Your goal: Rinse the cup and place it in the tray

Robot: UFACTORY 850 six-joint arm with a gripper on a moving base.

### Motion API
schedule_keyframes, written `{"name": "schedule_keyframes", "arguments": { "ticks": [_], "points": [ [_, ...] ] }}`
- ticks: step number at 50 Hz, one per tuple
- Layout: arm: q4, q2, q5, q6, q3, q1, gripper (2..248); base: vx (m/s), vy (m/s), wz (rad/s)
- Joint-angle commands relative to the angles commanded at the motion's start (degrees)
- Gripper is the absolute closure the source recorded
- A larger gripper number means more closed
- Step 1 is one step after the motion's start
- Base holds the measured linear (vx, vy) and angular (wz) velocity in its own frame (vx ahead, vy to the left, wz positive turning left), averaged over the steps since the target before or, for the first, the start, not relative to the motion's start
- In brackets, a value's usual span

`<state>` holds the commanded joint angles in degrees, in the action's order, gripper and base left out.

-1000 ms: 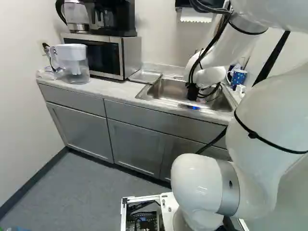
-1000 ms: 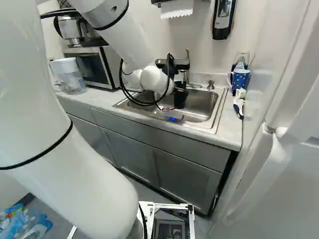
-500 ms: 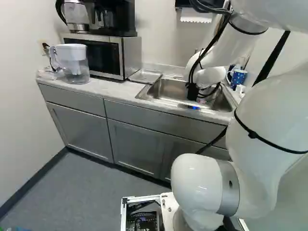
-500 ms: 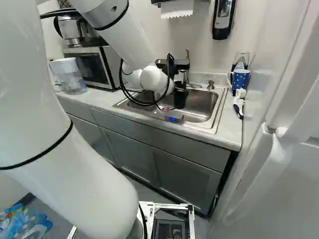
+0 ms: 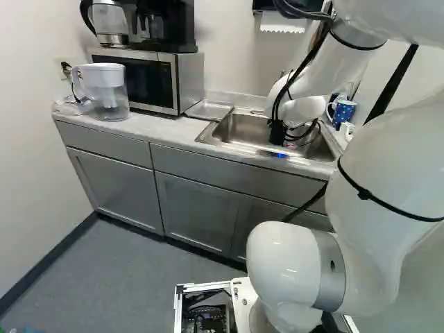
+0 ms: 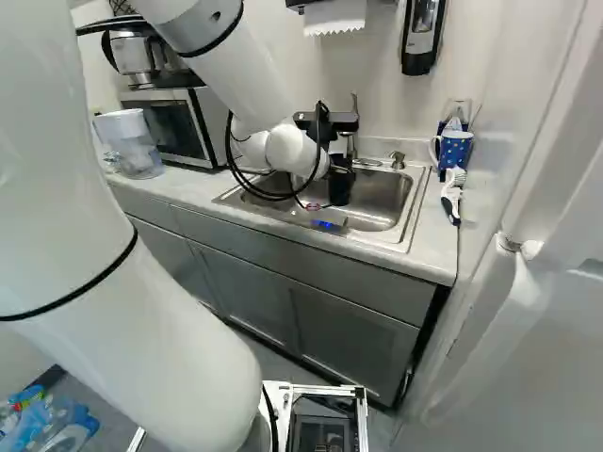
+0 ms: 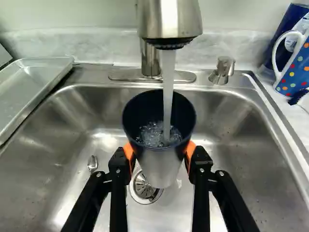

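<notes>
Tray (image 7: 34, 79) edges are set just beside the sink (image 7: 241, 164), laid on the countertop (image 5: 166, 130), and room is left between the cup (image 7: 161, 166) and the basin walls on both sides. Above the cup, the spout of the faucet (image 7: 169, 19) is lined up, near its rim. Now the hidden bits: the tray is cut off in the wrist view, the drain (image 7: 145, 187) is partly covered by the cup, and the fingertips can't be made out in the base views. Down in the basin, a spoon (image 7: 92, 163) is seen. And here's the cup, gripped between the gripper's (image 6: 340, 184) two orange pads (image 7: 190, 151), water (image 7: 167, 87) being poured right in, its bottom filled with bubbles! Beside the sink, a dotted mug (image 7: 293, 72) is stood, its inside unseen.
</notes>
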<state>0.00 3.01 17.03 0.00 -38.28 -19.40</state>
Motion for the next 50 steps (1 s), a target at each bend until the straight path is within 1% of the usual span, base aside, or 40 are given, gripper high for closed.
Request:
{"name": "schedule_keyframes", "arguments": {
  "ticks": [50],
  "points": [
    [0.0,0.0,0.0,0.0,0.0,0.0,129,0.000,0.000,0.000]
  ]
}}
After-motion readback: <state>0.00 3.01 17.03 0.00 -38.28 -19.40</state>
